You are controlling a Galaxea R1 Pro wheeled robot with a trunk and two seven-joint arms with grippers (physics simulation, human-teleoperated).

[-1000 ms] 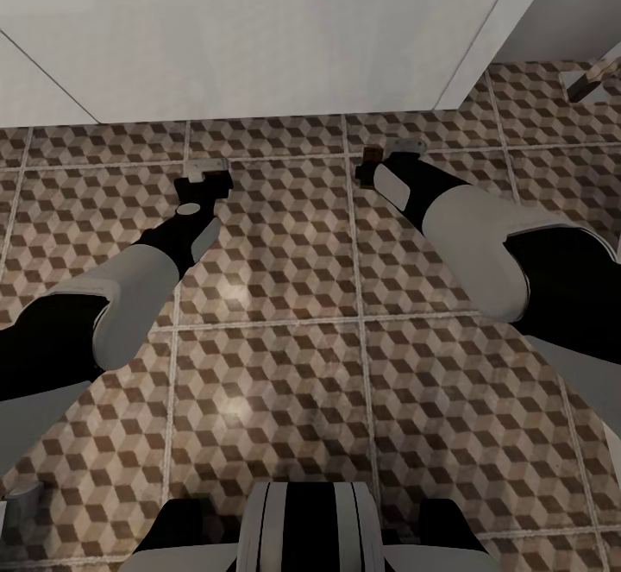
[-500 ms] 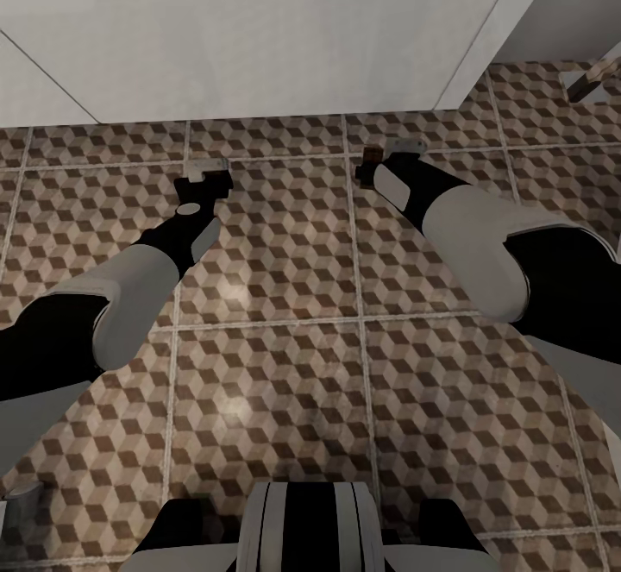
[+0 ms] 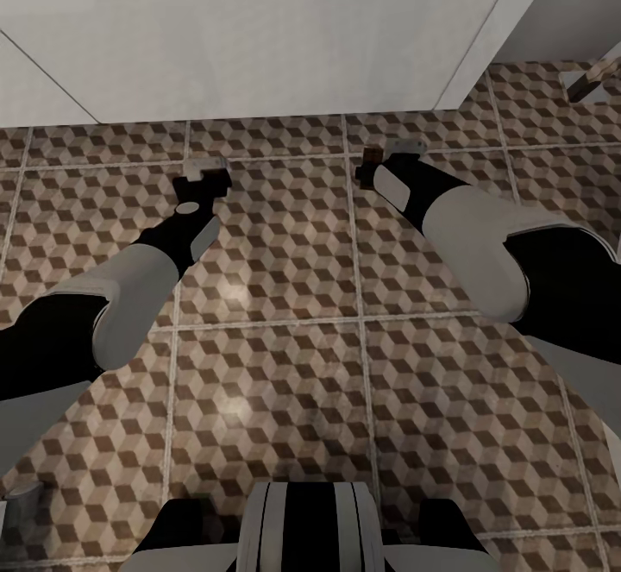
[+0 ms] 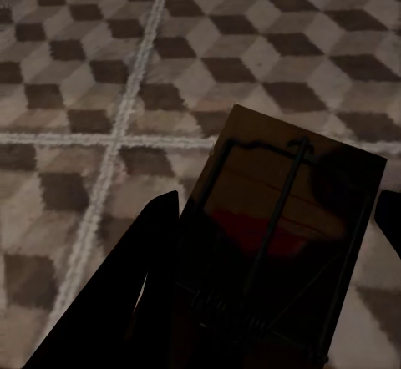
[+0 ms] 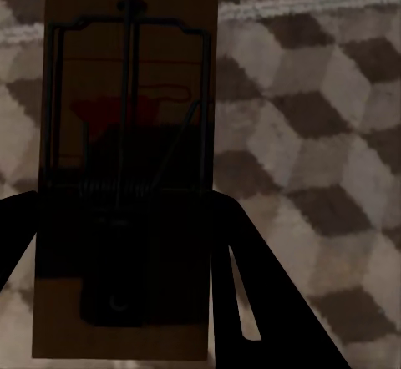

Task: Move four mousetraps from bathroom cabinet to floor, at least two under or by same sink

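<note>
Currently both arms reach forward and down over the bathroom floor (image 3: 276,356), close to a white unit (image 3: 259,28) standing at the far edge of the tiles. I cannot say from these views whether it is the sink unit.

Left pincer (image 3: 204,177): clenched on a mousetrap (image 4: 280,235). In the left wrist view the dark board sits between the two dark fingers (image 4: 125,302), tilted, with the tiled floor behind it. I cannot tell whether the board touches the tiles.

Right pincer (image 3: 388,156): also grasping a mousetrap (image 5: 125,135). The right wrist view shows the board running out along the fingers (image 5: 251,302), wire bar and coil spring on its face and a red patch near the middle. In the head view a small brown edge (image 3: 371,156) pokes out at the tip.

Handling judgement: each trap looks light, stiff and flat, a thin wooden board that should not flex. The wire parts look delicate and springy; I would keep the pads off them. Best hold is across the bare long edges of the board, behind the spring, as both pincers appear to have it now. A smooth board in a narrow pinch could pivot or slip, so I would lower it near the tiles before letting go and lay it flat rather than drop it.
</note>
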